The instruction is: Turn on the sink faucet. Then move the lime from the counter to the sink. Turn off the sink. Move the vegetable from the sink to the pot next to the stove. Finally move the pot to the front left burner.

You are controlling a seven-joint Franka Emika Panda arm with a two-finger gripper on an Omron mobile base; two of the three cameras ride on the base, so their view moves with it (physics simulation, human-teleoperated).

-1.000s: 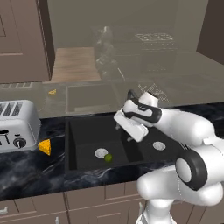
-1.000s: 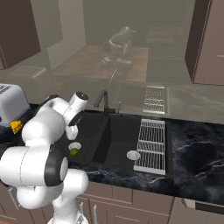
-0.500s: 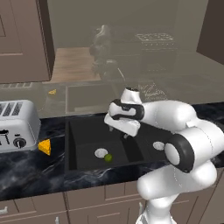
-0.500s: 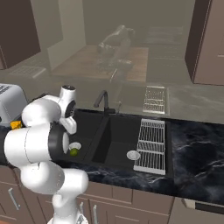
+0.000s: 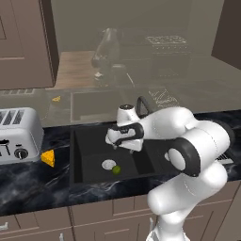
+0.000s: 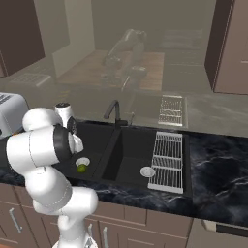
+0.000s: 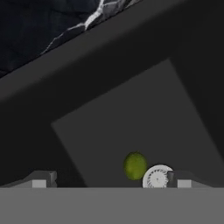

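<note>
Gripper (image 7: 109,183) hangs spread wide and empty above the left basin of the sink (image 5: 89,160), only its fingertips (image 7: 40,180) peeking into the hand view. Below it, between the tips, the lime (image 7: 134,166) lies touching the silver drain (image 7: 156,176). Beyond, the arm partly hides the faucet (image 5: 142,104).

The sink (image 5: 89,155) is set into the counter (image 5: 33,181), two basins side by side. The lime (image 5: 116,169) lies on the floor of the left basin, just beside its drain (image 5: 108,164). A toaster (image 5: 16,136) stands on the counter left of the sink, with a cheese wedge (image 5: 47,158) between them. The faucet (image 6: 114,112) rises at the sink's far edge. A drying rack (image 6: 167,160) lies over the right basin's right side.
</note>
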